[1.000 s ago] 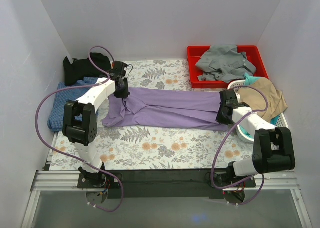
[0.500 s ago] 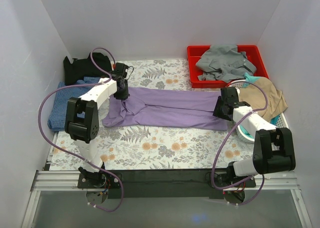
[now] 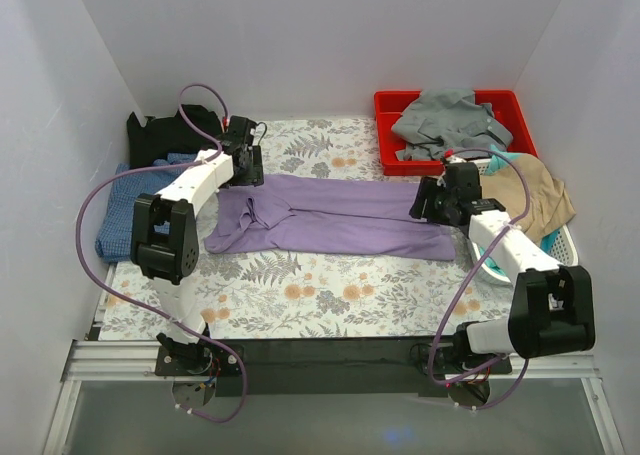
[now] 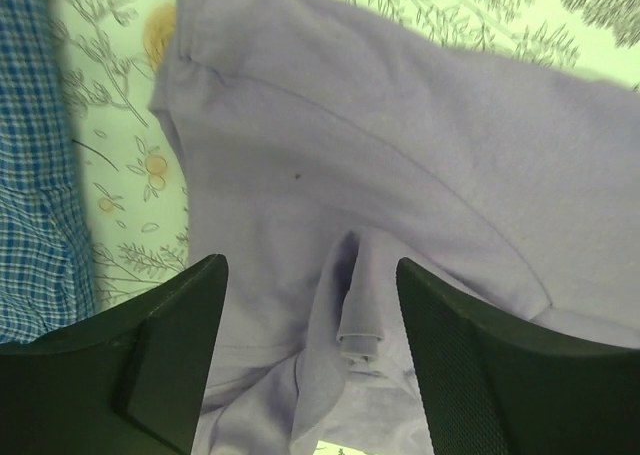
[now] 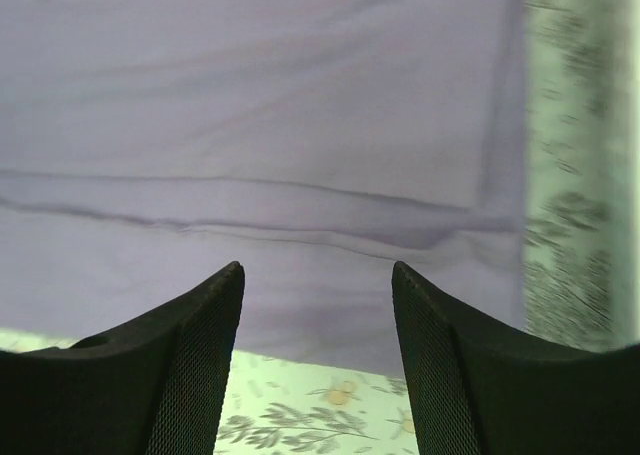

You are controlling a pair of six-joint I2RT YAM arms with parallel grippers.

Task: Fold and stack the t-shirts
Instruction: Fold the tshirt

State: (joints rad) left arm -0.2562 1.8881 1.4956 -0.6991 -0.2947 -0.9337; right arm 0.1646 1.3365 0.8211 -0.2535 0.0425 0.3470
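Note:
The lilac t-shirt (image 3: 330, 215) lies folded into a long band across the middle of the flowered table. My left gripper (image 3: 247, 171) hovers over its left, sleeve end, open, with nothing between its fingers. In the left wrist view a rolled sleeve hem (image 4: 360, 320) lies below the left gripper (image 4: 310, 267). My right gripper (image 3: 426, 205) stands open over the shirt's right hem (image 5: 300, 305), empty too. The blue check t-shirt (image 3: 125, 210) lies bunched at the left edge. Behind it, in the back left corner, is the black t-shirt (image 3: 165, 135).
A red bin (image 3: 385, 140) at the back right holds a grey garment (image 3: 450, 120). A white basket (image 3: 560, 240) with tan cloth (image 3: 530, 190) stands by the right wall. White walls close in on three sides.
Both grippers have opened and let go of the lilac shirt, which now lies flatter. The left gripper has barely moved; the right one has moved left and back.

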